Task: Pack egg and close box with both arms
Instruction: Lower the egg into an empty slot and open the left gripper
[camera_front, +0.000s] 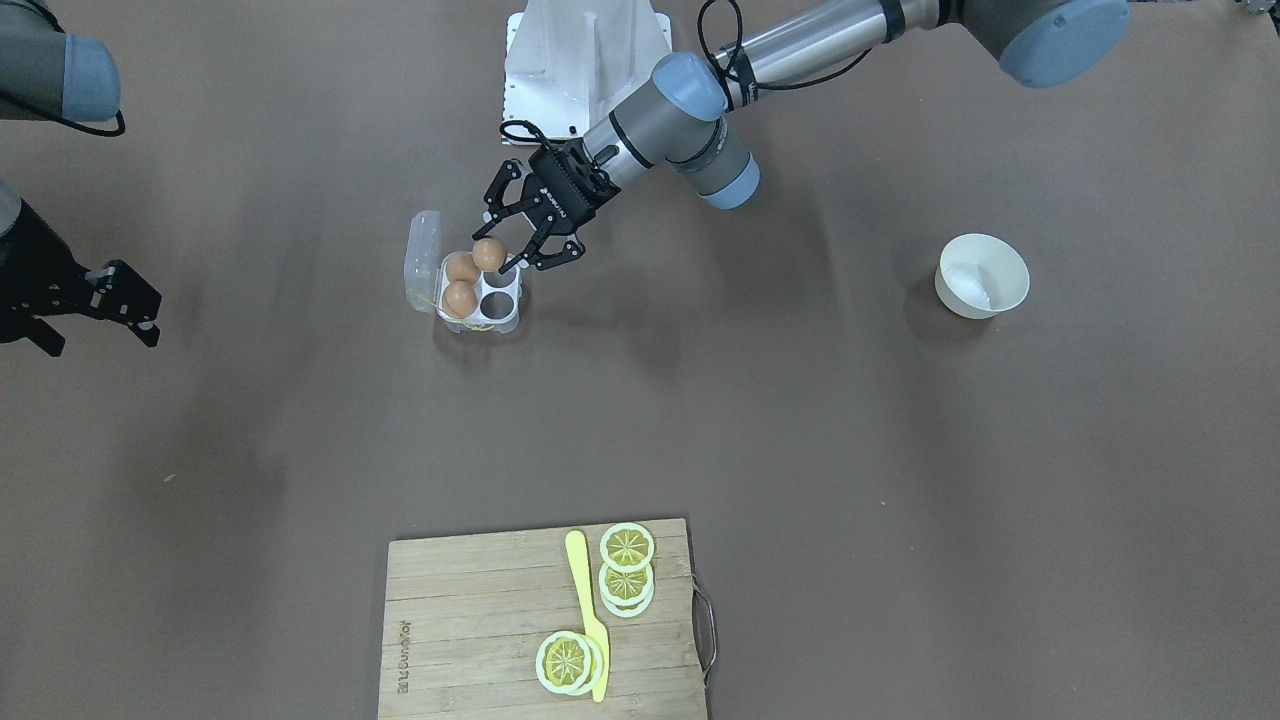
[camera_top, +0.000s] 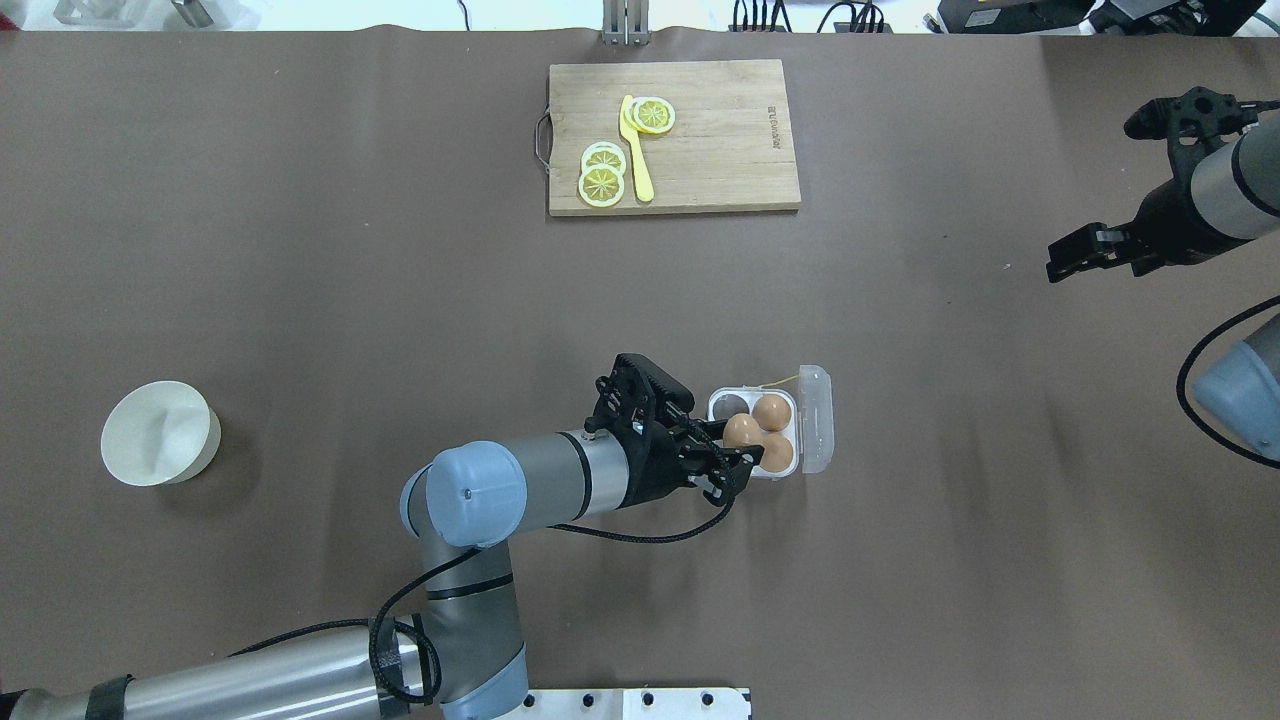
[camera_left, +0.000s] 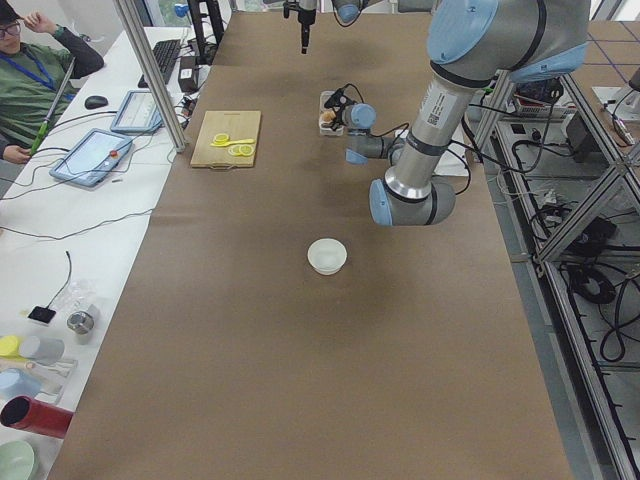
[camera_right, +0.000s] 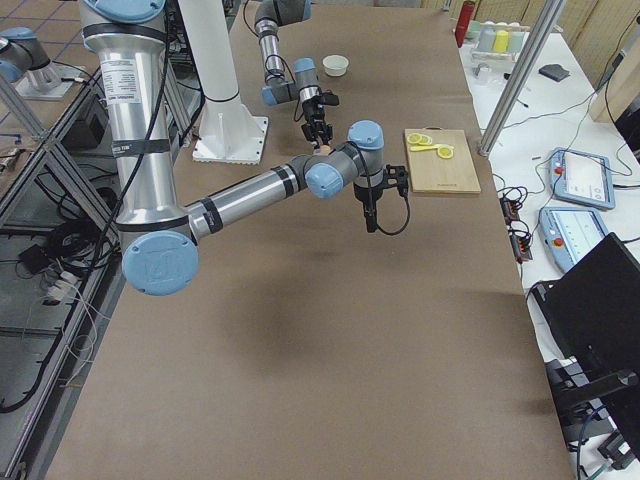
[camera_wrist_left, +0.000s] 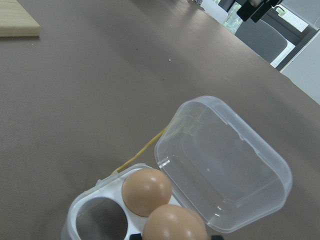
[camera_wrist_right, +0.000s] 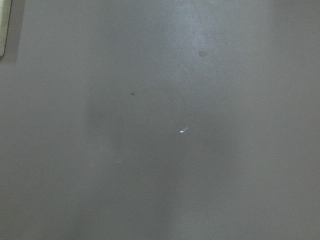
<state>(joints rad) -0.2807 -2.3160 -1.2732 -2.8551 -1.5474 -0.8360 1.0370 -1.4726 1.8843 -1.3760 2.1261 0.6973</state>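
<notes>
The clear box (camera_front: 512, 312) stands open near the robot's base, its lid (camera_front: 422, 245) tipped back. Two orange-brown eggs (camera_front: 461, 267) (camera_front: 460, 297) sit in its cells. The two cells (camera_front: 497, 300) beside them show empty. My left gripper (camera_front: 498, 243) is shut on a third egg (camera_front: 489, 253) and holds it just over one empty cell. In the overhead view this egg (camera_top: 742, 430) overlaps the box (camera_top: 722, 393). The left wrist view shows the lid (camera_wrist_left: 225, 160), one seated egg (camera_wrist_left: 146, 191) and the held egg (camera_wrist_left: 175, 222). My right gripper (camera_front: 100, 343) hangs open and empty, far off to the side.
A white bowl (camera_front: 982, 275) stands on the left arm's side. A wooden cutting board (camera_front: 470, 620) with lemon slices (camera_front: 627, 547) and a yellow knife (camera_front: 590, 610) lies at the far edge. The white mounting base (camera_front: 585, 60) is behind the box.
</notes>
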